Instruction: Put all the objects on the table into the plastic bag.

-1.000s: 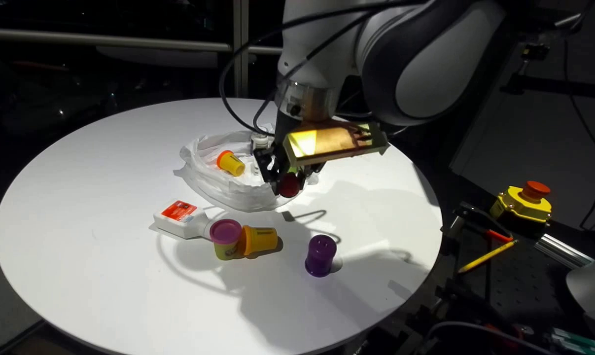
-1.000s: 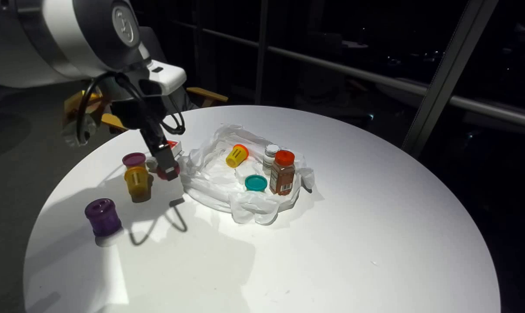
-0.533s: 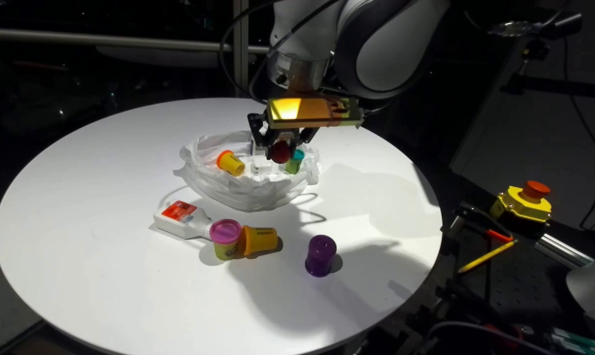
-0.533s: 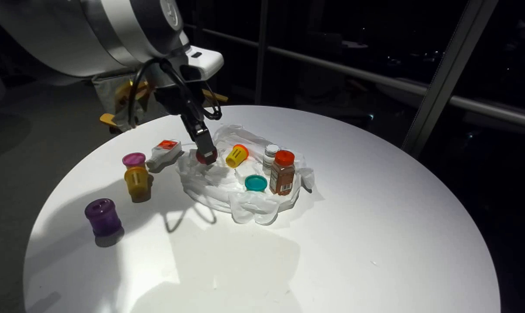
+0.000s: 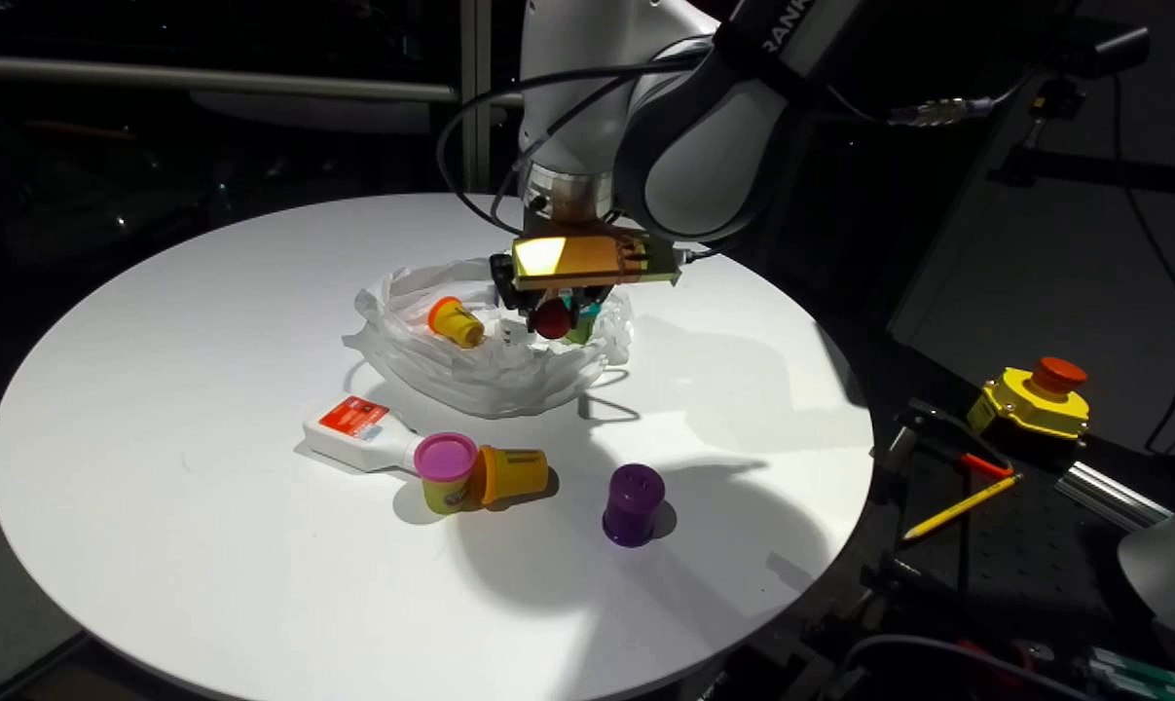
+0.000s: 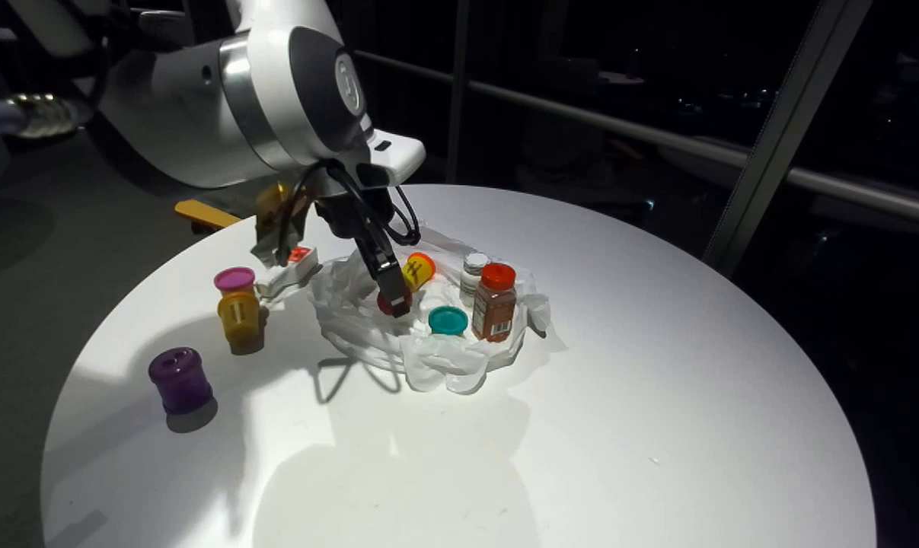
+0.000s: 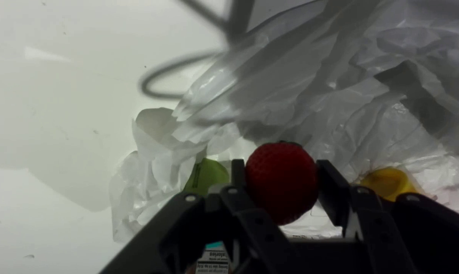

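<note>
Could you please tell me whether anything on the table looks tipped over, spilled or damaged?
Yes: the orange tub beside the pink-lidded tub lies on its side, though its neighbour stands upright. The red-labelled bottle also lies flat. I see no clear spill or damage.

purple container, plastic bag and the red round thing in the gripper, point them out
Purple container (image 5: 633,508), in an exterior view: middle of its side.
Plastic bag (image 5: 480,386), in an exterior view: its crumpled side wall.
Red round thing (image 7: 281,182), in the wrist view: middle of its surface.
</note>
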Controlling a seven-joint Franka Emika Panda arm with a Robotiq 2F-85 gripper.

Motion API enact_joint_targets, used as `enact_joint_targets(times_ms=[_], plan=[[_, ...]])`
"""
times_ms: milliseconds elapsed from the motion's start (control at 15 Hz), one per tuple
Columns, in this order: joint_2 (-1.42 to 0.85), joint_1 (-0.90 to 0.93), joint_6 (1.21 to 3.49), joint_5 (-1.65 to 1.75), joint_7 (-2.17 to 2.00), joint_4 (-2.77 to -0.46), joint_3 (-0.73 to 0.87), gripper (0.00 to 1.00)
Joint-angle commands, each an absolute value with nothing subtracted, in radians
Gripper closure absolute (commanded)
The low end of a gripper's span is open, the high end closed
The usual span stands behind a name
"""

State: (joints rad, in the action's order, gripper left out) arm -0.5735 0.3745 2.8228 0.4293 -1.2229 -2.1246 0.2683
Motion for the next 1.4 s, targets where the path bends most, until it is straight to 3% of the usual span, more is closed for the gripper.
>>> enact_joint_targets(times_ms=[0, 200, 533, 800, 1067, 1333], plan=[[-0.609, 0.420, 2.843, 0.423, -1.249, -2.095, 0.318, 0.19], [-0.576, 0.480, 2.850, 0.451, -1.283, -2.126, 0.378, 0.00], [-0.408, 0.506, 2.679, 0.417, -1.232, -2.238, 0.294, 0.00], [-0.286, 0.460, 2.465, 0.383, -1.206, -2.308, 0.121, 0.00], [-0.257, 0.398, 2.503, 0.330, -1.164, -2.370, -0.014, 0.00], [-0.282, 0.358, 2.604, 0.330, -1.171, -2.425, -0.041, 0.00]])
